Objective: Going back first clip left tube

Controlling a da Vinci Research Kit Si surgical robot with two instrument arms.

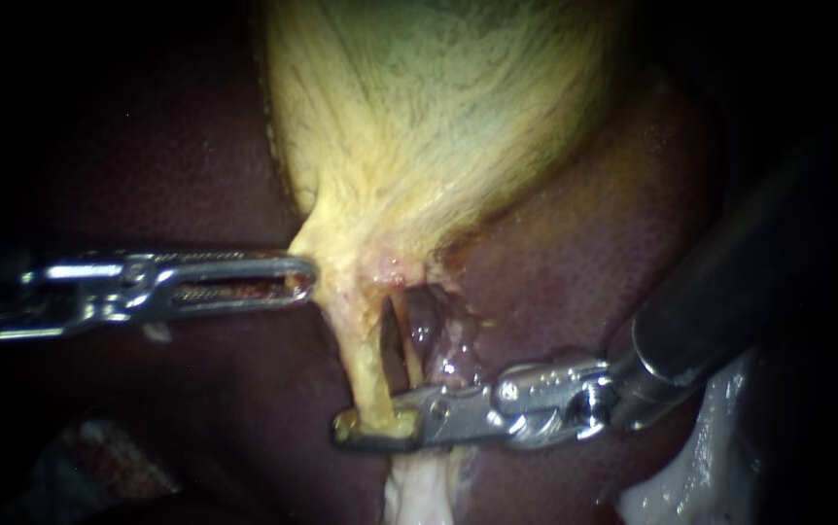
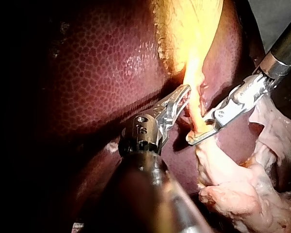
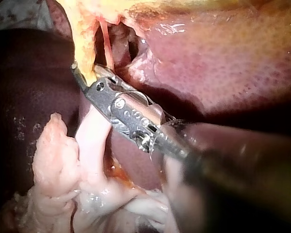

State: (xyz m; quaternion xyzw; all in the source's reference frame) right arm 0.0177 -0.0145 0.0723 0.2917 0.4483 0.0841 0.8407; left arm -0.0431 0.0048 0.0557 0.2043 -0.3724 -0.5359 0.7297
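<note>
Endoscope view, entry for this moment.

- Your right instrument (image 1: pixel 372 428) lay low in the field, its shaft running in from the right across the liver (image 1: pixel 575 262). Its jaws were spread, with the left tube (image 1: pixel 359 360) passing between them at its lower end. You could not tell from any view whether a clip sat there.
- The left tube ran down as a yellow strand from the neck of the gallbladder (image 1: pixel 438 117). A thinner tube (image 1: pixel 407 350) stood just beside it on the right. A narrow dark window (image 1: pixel 392 326) lay between the two.
- Your left instrument (image 1: pixel 297 280) reached in level from the left. Its jaws were pinched on the edge of the gallbladder at the neck, where the yellow tissue drew to a point.
- Room: bare liver lay open left of the tube, between the two instruments. The right shaft filled the lower right. Pale tissue (image 1: pixel 419 491) hung just under the right jaws.
- Left wrist view: the right instrument (image 2: pixel 198 136) forked around the left tube (image 2: pixel 196 114), close ahead of the left instrument (image 2: pixel 183 94).
- Right wrist view: the right instrument (image 3: pixel 85 77) met the left tube (image 3: pixel 86 43) beside the pale tissue (image 3: pixel 92 141).
</note>
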